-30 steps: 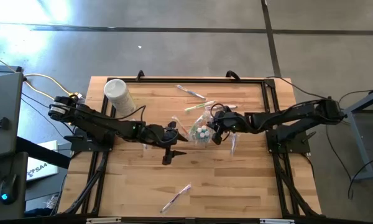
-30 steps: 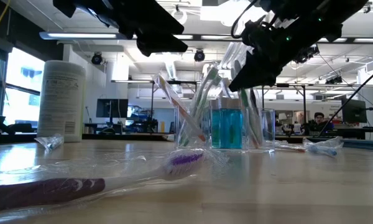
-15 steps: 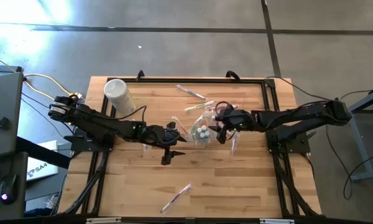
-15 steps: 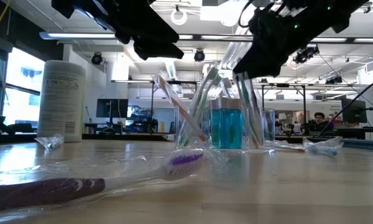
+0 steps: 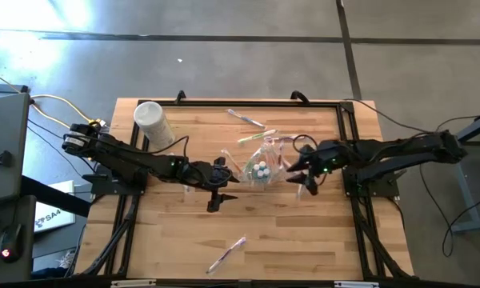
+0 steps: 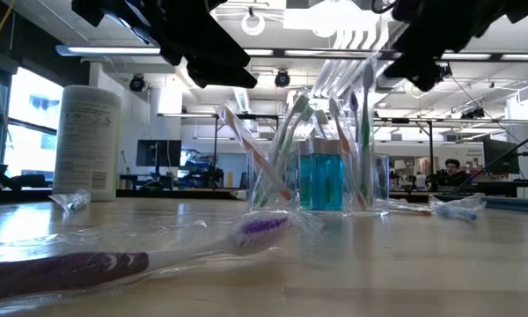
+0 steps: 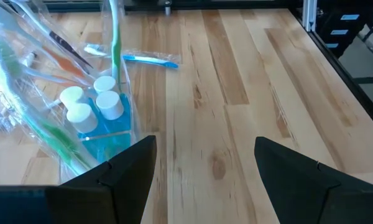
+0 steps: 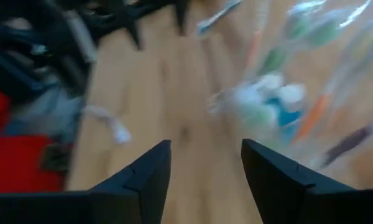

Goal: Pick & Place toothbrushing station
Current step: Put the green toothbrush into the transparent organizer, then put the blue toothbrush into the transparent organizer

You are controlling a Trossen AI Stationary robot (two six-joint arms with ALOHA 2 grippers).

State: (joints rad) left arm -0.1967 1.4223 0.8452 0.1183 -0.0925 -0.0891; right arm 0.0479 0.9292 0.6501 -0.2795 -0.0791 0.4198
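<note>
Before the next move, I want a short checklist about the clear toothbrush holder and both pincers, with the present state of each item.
1. Clear toothbrush holder upright on the table: ok.
2. Right pincer open and empty: ok.
3. Right pincer apart from the holder: ok.
4. Left pincer open, empty, beside the holder: ok.
5. Wrapped toothbrush near the table's front edge, away from both arms: ok.
6. Holder fully loaded: cannot tell.

Pale wood-plank table (image 7: pixel 248 81), smooth with a soft sheen — the toothbrushing station (image 7: pixel 81 118) ahead of the left jaws is clear, glossy plastic; gripper fingers (image 7: pixel 127 171) matt black.
</note>
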